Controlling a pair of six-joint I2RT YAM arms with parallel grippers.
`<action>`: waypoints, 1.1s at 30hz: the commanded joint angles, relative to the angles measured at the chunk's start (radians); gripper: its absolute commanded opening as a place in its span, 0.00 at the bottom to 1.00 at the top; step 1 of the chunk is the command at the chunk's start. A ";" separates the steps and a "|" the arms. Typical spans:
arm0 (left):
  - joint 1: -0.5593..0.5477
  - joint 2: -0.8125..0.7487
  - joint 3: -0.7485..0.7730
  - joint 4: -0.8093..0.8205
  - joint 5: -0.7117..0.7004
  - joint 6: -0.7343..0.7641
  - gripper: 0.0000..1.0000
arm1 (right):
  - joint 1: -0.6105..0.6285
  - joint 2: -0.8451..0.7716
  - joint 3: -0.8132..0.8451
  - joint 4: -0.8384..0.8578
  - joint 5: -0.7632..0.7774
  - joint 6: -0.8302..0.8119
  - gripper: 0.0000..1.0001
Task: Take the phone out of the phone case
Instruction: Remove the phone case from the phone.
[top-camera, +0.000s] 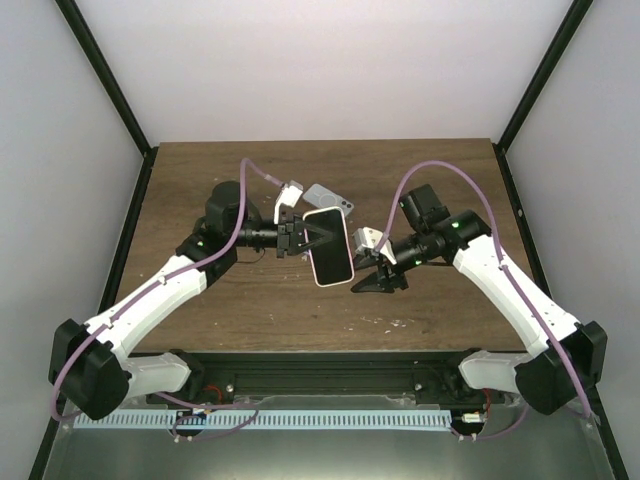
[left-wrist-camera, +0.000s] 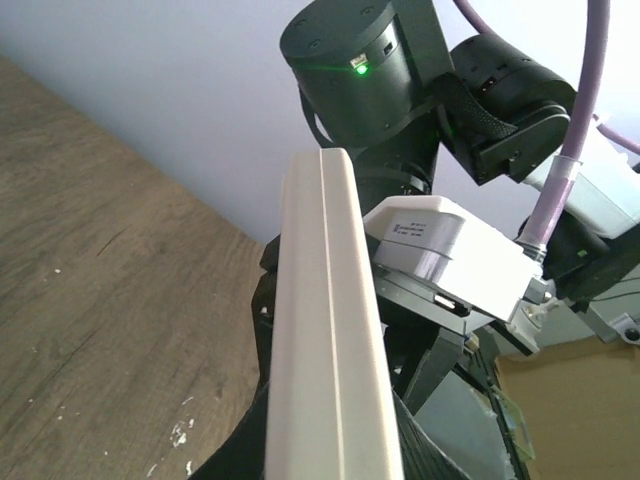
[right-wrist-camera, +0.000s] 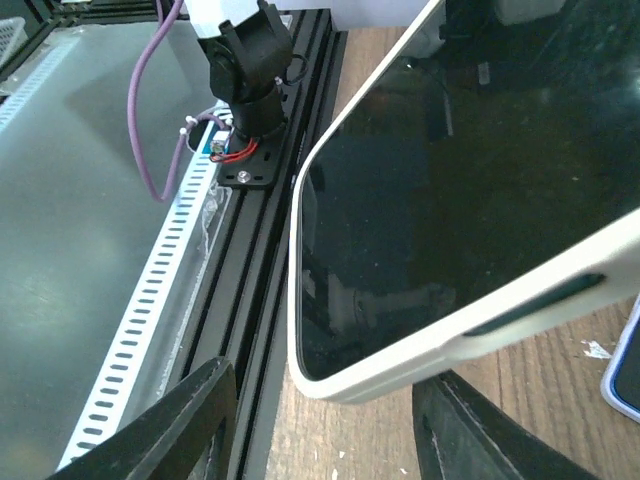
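So, step in hand: prising the phone case lip off the phone, by my reading.
Left gripper: clamped tight on the case's long edge, holding it clear of the table, screen facing up.
Right gripper: fingers parted, nothing held.
Phone versus right fingers: its near corner sits just beyond and between them, touching neither.
Doing it well: hook one finger on the cream lip alone, at that corner, and peel outward while the left grip stays firm.

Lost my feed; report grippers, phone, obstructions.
Left gripper shut on cased phone, aloft. Right gripper open at its corner. Second phone on table behind.
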 joint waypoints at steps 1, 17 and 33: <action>0.001 -0.015 0.002 0.106 0.058 -0.035 0.00 | 0.025 -0.007 0.037 0.024 -0.038 0.048 0.48; 0.001 -0.010 -0.033 0.188 0.157 -0.026 0.00 | 0.028 -0.021 0.043 -0.009 -0.070 0.009 0.29; 0.000 0.030 -0.022 0.265 0.257 -0.110 0.00 | 0.072 -0.032 0.063 -0.033 0.029 -0.135 0.22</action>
